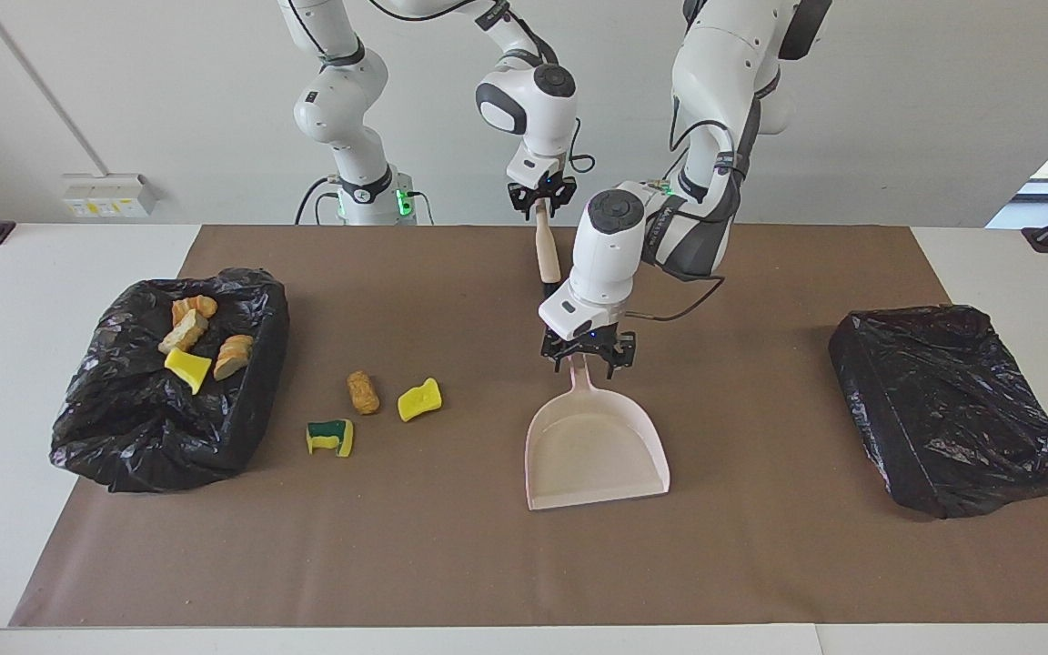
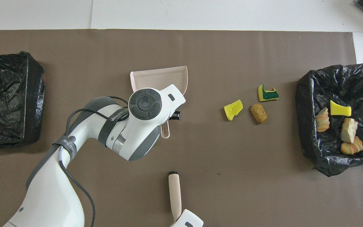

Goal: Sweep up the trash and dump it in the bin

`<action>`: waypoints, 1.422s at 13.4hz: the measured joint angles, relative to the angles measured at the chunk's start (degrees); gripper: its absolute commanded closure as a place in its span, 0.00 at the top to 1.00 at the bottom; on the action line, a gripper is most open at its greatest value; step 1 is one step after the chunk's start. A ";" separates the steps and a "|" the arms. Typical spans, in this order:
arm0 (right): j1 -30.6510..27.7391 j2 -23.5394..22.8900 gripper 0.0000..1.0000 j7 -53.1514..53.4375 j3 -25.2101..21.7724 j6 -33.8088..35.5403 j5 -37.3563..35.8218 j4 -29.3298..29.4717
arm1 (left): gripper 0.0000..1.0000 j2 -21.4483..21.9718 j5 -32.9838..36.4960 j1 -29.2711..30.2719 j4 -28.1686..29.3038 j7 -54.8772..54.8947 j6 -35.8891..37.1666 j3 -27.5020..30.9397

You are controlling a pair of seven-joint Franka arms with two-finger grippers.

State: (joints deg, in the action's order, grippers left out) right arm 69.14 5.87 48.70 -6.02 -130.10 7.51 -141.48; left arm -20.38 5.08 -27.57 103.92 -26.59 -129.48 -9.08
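- Left gripper (image 1: 584,357) low over the handle end of the beige dustpan (image 1: 597,450), fingers spread to either side of the handle – contact with it not clear.
- Dustpan flat on the brown mat (image 1: 506,564) near the table's middle, its open mouth turned away from the robots, handle pointing toward them.
- Right gripper (image 1: 541,202) down at the top of the beige brush (image 1: 547,253), at the edge of the mat nearest the robots; whether pressed onto the handle or still parted, cannot tell.
- Brush lying along the mat, dark bristle tip partly hidden by the left arm in the facing view, visible from overhead.
- Three scraps of trash loose on the mat between the dustpan and the open bag – a yellow sponge piece (image 1: 419,399), a tan foam chunk (image 1: 363,391) beside it, a green-and-yellow sponge piece (image 1: 330,437) a little farther from the robots.
- Four more scraps already inside the open black bin bag (image 1: 124,428) at the right arm's end: one yellow piece (image 1: 187,368) and three tan chunks (image 1: 184,331).
- Second black bag (image 1: 952,409), closed over, at the left arm's end of the table.
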 measured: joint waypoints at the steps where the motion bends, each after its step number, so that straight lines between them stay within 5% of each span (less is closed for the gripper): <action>1: -0.03 0.01 0.18 0.00 -0.08 0.00 0.00 0.03 | 0.59 0.31 0.00 -0.14 0.41 -0.06 -0.01 0.00; 3: -0.22 0.04 0.00 0.03 -0.29 -0.01 0.03 0.14 | 0.43 0.65 0.00 -0.17 0.89 -0.06 -0.01 0.08; 5: -0.81 0.04 0.00 0.03 -0.43 -0.02 0.02 0.36 | 0.40 0.75 0.00 -0.16 1.28 -0.11 -0.01 0.22; 9: -2.01 0.05 0.00 -0.58 -0.51 -0.01 -0.52 0.52 | 0.00 1.16 0.02 -0.13 2.62 -0.13 -0.06 0.33; 14: -8.67 3.97 0.00 -6.49 -0.66 6.81 -4.23 1.53 | 0.00 2.24 0.21 0.62 2.56 6.13 0.00 1.54; 19: -14.66 5.76 0.00 -9.55 -0.72 10.92 -9.25 1.85 | 0.00 5.48 0.31 3.59 2.57 29.23 4.80 1.97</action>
State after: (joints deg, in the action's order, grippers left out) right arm 54.48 11.63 39.15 -6.74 -119.18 -1.75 -139.63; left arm -14.90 5.39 -23.98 106.50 2.63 -124.68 -7.11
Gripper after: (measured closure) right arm 0.744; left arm 0.674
